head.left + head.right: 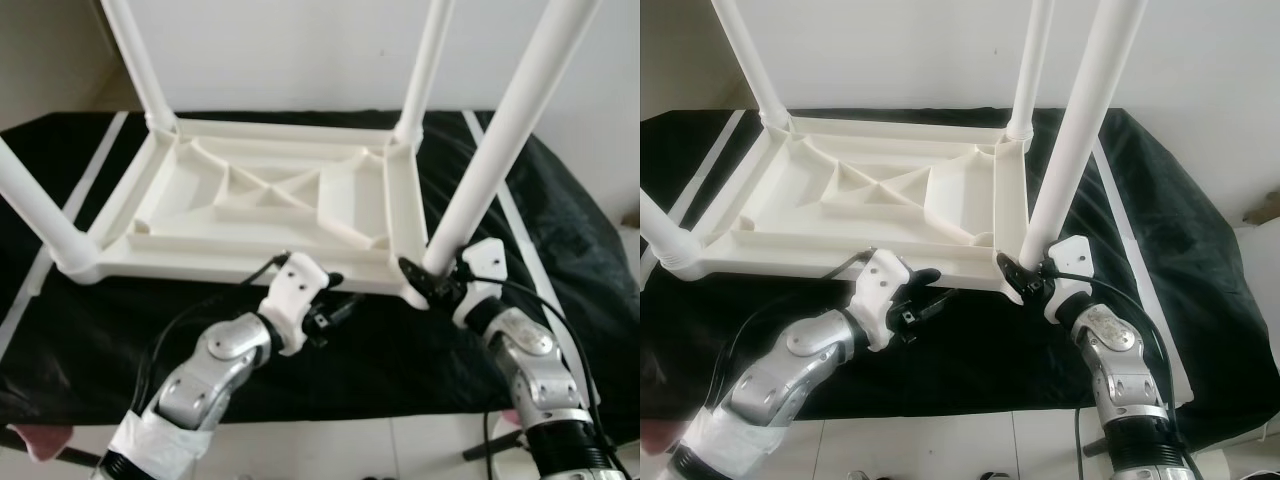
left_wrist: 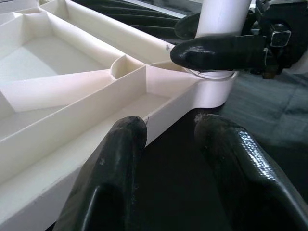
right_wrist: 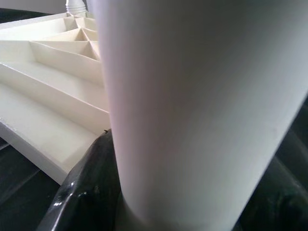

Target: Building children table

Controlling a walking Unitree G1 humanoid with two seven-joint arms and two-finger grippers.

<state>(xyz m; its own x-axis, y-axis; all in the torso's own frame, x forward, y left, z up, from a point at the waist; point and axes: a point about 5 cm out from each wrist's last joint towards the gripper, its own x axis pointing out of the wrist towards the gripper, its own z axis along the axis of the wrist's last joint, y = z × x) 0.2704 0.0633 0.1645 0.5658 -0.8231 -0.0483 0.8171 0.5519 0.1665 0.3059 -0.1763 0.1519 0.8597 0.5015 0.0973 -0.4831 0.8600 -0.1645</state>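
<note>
Left eye view: your right gripper (image 1: 432,278) clamps the leg (image 1: 500,150) at the tabletop (image 1: 260,195) socket — seating it; left gripper (image 1: 335,305) waits beside, fingers apart, empty.

— What do we have behind the work here?

— We see a plain white wall (image 1: 300,50), evenly lit by soft daylight.

— And underneath?

— We look down on a black cloth (image 1: 560,240) crossed by pale stripes (image 1: 100,160), rumpled at its right edge. Nearest us, white floor tiles (image 1: 400,450) show below the cloth's hem.
</note>
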